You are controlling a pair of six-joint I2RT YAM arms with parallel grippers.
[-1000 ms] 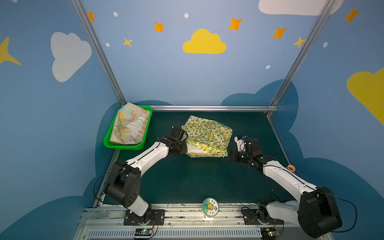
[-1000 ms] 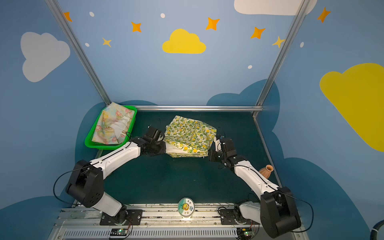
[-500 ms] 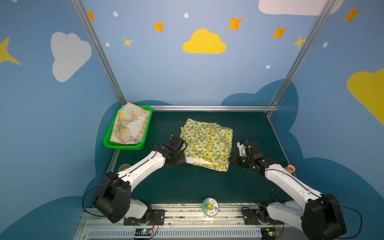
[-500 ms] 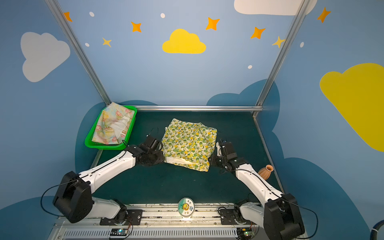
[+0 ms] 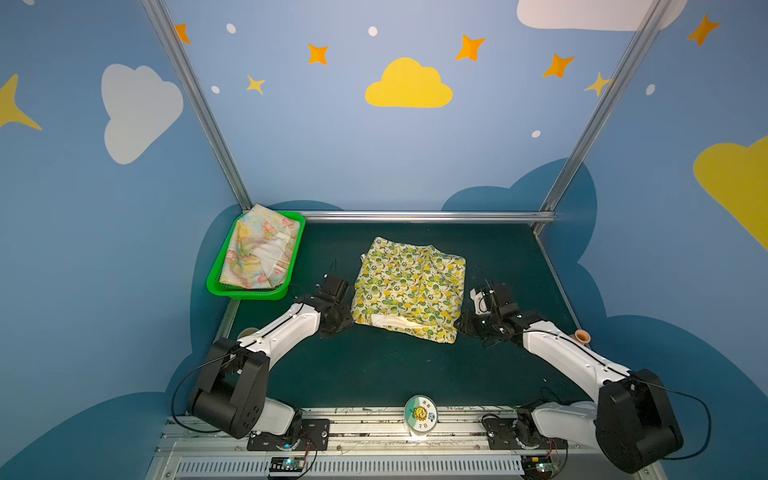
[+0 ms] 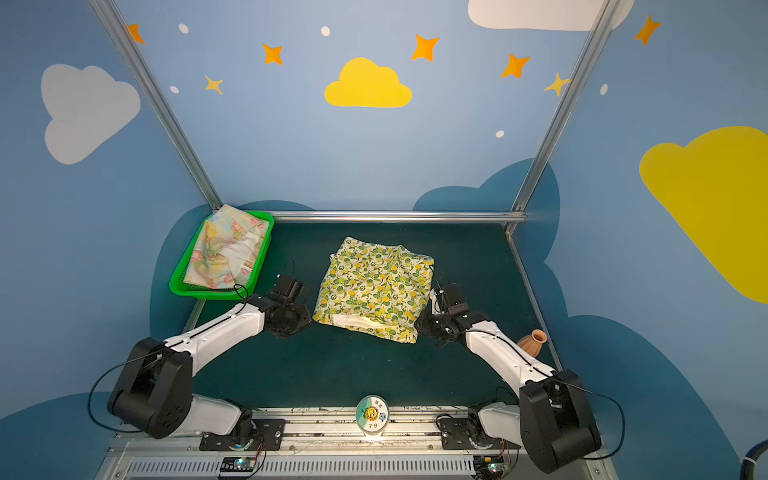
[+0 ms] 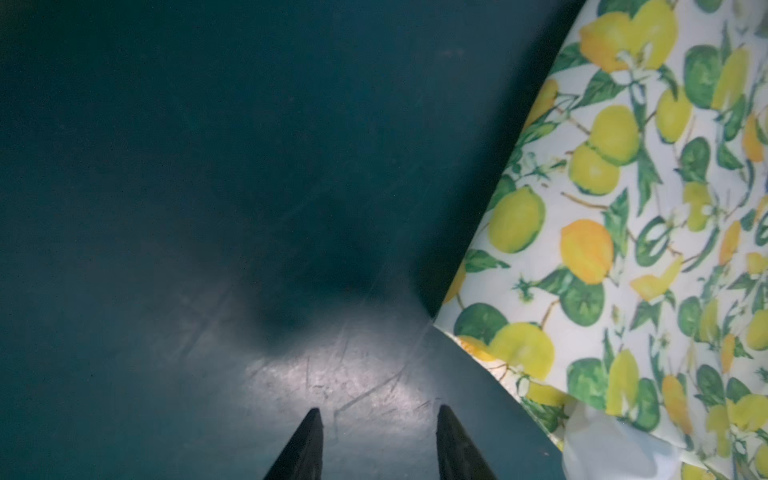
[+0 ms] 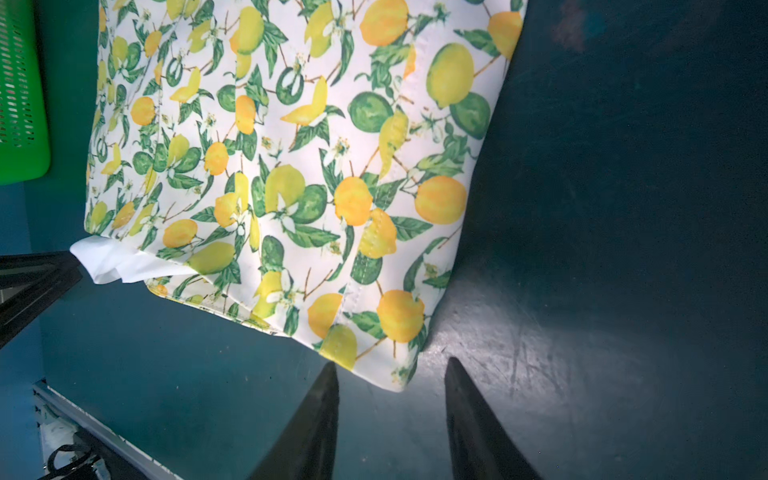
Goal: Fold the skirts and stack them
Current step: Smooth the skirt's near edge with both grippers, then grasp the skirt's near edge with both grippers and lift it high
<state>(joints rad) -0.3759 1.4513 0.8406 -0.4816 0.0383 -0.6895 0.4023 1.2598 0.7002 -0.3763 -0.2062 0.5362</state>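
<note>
- Lemon-print skirt (image 5: 409, 286): cream cloth with yellow lemons and green leaves. It lies as a rough rectangle on the dark green tabletop (image 5: 374, 365), near the middle in both top views. More than one layer shows along its near edge, where a strip of white lining (image 5: 392, 321) peeks out.
- Floral skirt (image 5: 259, 253): pale yellow cloth with pastel pink flowers, bunched inside the green mesh basket (image 5: 249, 294). The basket stands at the far left corner of the tabletop, well apart from the lemon-print skirt. One corner of the cloth rises over the basket's far rim.
- Left tool (image 7: 378, 409): fingers spread, with nothing between them and only bare tabletop ahead. In the left wrist view it sits near the skirt's near left corner, clear of the cloth.
- Right tool (image 8: 391, 361): fingers spread. In the right wrist view the near right corner of the lemon-print skirt reaches into the gap between the tips, unpinched. Whether a finger touches the cloth cannot be told.
- Arms: both reach low over the tabletop and flank the lemon-print skirt, one on each side.
- Clay-coloured vase (image 6: 532, 343): small, at the right edge of the tabletop, behind the right arm and apart from both skirts.
</note>
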